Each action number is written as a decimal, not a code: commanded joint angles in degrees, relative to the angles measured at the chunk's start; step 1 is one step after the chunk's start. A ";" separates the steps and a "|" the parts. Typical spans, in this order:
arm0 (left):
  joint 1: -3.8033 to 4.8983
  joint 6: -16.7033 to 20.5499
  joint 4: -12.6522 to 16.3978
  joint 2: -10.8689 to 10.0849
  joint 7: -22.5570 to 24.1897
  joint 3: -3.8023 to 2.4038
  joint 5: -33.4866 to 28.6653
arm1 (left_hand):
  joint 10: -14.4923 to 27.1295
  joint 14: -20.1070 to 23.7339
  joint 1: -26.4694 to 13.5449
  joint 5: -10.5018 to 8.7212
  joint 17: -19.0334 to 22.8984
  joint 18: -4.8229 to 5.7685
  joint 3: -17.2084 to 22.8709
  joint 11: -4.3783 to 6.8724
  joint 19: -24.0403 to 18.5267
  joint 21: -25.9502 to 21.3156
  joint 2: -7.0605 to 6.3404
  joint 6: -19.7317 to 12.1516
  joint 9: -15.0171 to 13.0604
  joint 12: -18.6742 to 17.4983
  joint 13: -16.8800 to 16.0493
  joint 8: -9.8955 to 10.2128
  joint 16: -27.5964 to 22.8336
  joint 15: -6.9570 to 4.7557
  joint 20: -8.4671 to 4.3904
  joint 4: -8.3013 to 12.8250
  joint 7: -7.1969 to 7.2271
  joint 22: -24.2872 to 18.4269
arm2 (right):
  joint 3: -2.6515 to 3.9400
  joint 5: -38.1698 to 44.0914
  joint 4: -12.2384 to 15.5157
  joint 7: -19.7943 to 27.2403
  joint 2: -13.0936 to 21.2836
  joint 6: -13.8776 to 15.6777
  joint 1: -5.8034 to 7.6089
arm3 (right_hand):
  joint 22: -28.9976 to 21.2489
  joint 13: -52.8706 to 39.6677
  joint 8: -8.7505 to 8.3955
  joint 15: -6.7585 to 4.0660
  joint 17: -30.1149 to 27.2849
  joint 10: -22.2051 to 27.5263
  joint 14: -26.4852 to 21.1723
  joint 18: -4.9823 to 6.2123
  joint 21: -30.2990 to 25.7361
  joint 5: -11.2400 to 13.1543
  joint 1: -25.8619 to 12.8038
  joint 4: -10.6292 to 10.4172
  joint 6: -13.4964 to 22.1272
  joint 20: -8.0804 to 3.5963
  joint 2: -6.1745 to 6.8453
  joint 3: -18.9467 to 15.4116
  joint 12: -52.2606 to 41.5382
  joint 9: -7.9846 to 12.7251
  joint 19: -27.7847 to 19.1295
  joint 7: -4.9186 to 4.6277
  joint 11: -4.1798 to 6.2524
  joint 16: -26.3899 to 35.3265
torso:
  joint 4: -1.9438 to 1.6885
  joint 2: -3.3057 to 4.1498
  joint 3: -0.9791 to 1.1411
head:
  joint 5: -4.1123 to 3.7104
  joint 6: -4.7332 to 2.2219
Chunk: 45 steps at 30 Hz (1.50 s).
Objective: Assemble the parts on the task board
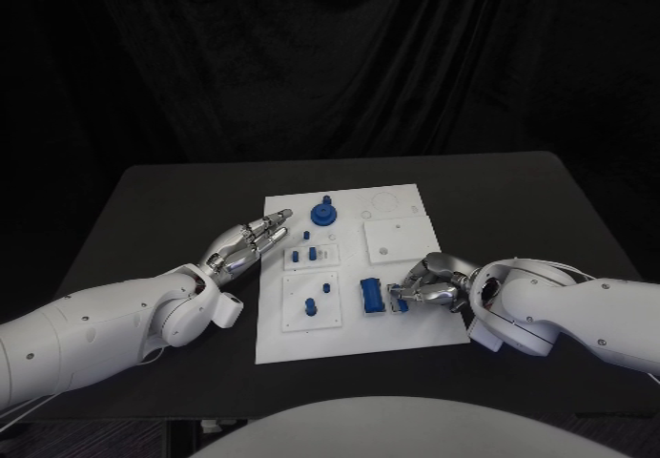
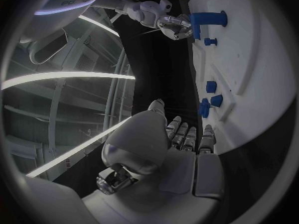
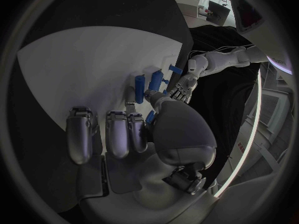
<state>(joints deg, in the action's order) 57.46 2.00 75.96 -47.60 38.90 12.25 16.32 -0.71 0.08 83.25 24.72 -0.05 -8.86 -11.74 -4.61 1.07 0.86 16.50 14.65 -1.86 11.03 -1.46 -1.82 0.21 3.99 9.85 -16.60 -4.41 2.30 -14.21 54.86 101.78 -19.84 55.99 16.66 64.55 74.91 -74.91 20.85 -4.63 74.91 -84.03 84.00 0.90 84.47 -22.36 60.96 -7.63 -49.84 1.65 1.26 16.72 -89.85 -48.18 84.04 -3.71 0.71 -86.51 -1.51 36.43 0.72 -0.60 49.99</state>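
Right hand: the silver many-fingered right hand (image 1: 423, 286) lies over the near right part of the white rectangular task board (image 1: 413, 329), fingers curled toward the blue ribbed block part (image 1: 371, 295); whether it pinches the smaller blue piece beside the block cannot be told.
Right hand, wrist view: thumb tip (image 3: 151, 94) is near the end of the block (image 3: 139, 87); the other fingers (image 3: 118, 134) are curled above the board (image 3: 81, 64).
Left hand: the silver left hand (image 1: 251, 241) hovers at the board's left edge, fingers straight and slightly apart, holding nothing.
Left hand, wrist view: fingertips (image 2: 189, 134) lie just beside the board edge (image 2: 261, 84); the right hand (image 2: 174, 27) shows at the block (image 2: 206, 20).
Blue ribbed block: on the board, just left of the right hand, a small gap from its fingertips.
Small blue pegs: two stand in the raised white square plate (image 1: 311, 256) near the left hand; others (image 1: 311, 307) stand in the plate nearer the robot.
Blue round gear part: (image 1: 324, 212) at the board's far edge, well apart from both hands.
Surfaces: matte white board, black table (image 1: 152, 210), metallic hands.
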 commanded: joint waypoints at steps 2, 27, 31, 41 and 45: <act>-0.10 -0.71 0.07 0.11 2.74 -0.05 -0.26 | -0.15 -0.08 0.42 -0.03 0.05 -1.08 0.26 -0.36 -0.17 -0.08 0.01 -0.05 -0.03 0.35 -0.08 -0.20 -0.21 0.33 0.41 0.02 -0.36 0.07 | -0.02 1.21 -0.03 -1.35 -0.09 -0.77 -0.18 | 12.83 -15.09 0.17 0.60 4.25 -5.97 4.03 0.79 -0.40 2.98 -2.09 -1.92 0.17 0.57 0.07 -1.35 -0.15 0.40 3.12 -0.30 -0.44 0.22 | -0.05 -0.01 -0.02 | 0.02 0.01; -0.27 -1.01 -0.14 0.17 2.46 -0.05 -0.26 | -0.16 -0.08 0.42 0.02 0.05 -1.12 0.26 -0.34 -0.16 -0.07 0.00 0.02 -0.05 0.36 -0.08 -0.24 -0.21 0.33 0.45 0.04 -0.68 0.07 | -0.01 2.56 0.11 -1.08 0.21 0.03 -0.20 | 12.82 -15.09 2.48 0.26 3.93 -5.97 3.97 0.82 -0.48 4.39 -0.72 -3.46 -0.19 0.33 -0.89 -5.17 -0.15 0.55 3.12 0.26 0.02 0.34 | 0.01 -0.02 0.05 | 0.11 0.01; -0.31 -1.14 -0.17 0.24 2.38 -0.05 -0.26 | -0.16 -0.08 0.43 0.08 0.05 -1.12 0.27 -0.35 -0.15 -0.06 -0.01 0.05 -0.05 0.33 -0.07 -0.24 -0.21 0.34 0.47 0.06 -0.72 0.08 | -0.01 2.89 0.08 -1.21 0.06 -0.61 -0.20 | 12.82 -15.09 3.10 0.05 3.93 -5.97 3.98 0.81 -0.47 2.47 1.77 -1.45 -0.01 0.18 -0.54 -4.77 -0.15 0.24 3.12 0.53 0.26 0.34 | 0.04 -0.03 0.07 | 0.20 0.01; -0.34 -1.27 -0.17 0.23 2.25 -0.05 -0.26 | -0.16 -0.08 0.46 0.10 0.05 -1.13 0.28 -0.35 -0.15 -0.06 -0.02 0.10 -0.06 0.35 -0.08 -0.25 -0.21 0.36 0.50 0.08 -0.76 0.08 | 0.00 3.21 -0.13 -1.30 -0.18 -0.96 -0.20 | 12.85 -15.09 4.63 -0.35 3.87 -5.97 3.97 0.79 -0.43 -2.58 5.41 1.96 0.20 -0.21 -0.65 -3.59 -0.15 -0.46 3.15 1.04 0.71 0.38 | -0.02 -0.02 -0.01 | 0.38 0.01; -0.36 -1.36 -0.19 0.26 2.19 -0.05 -0.26 | -0.16 -0.08 0.46 0.10 0.05 -1.13 0.28 -0.35 -0.15 -0.06 -0.02 0.10 -0.06 0.35 -0.08 -0.25 -0.21 0.36 0.50 0.08 -0.76 0.08 | 0.00 3.23 -0.17 -1.09 -0.25 -0.56 -0.20 | 12.87 -15.09 5.03 -0.43 3.88 -5.97 3.97 0.78 -0.39 -3.19 5.85 2.35 0.11 -0.29 -1.07 -3.17 -0.15 -0.64 3.17 1.17 0.82 0.38 | -0.04 0.01 -0.02 | 0.41 0.01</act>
<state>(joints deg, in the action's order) 57.21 1.38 75.70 -47.45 38.90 12.24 16.32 -0.71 0.08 83.25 24.72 -0.08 -8.86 -11.74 -4.60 0.86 0.86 16.50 14.65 -1.84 11.03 -1.46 -1.82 0.21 3.99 10.05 -16.60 -4.82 2.35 -14.16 57.54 101.69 -20.20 55.72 16.32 64.51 74.90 -74.93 25.58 -4.72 74.91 -84.04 84.06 0.90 84.24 -25.44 66.15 -5.51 -49.62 1.64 0.51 13.60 -89.85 -48.79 84.05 -2.93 1.13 -86.28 -1.49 36.40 0.73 -0.19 49.99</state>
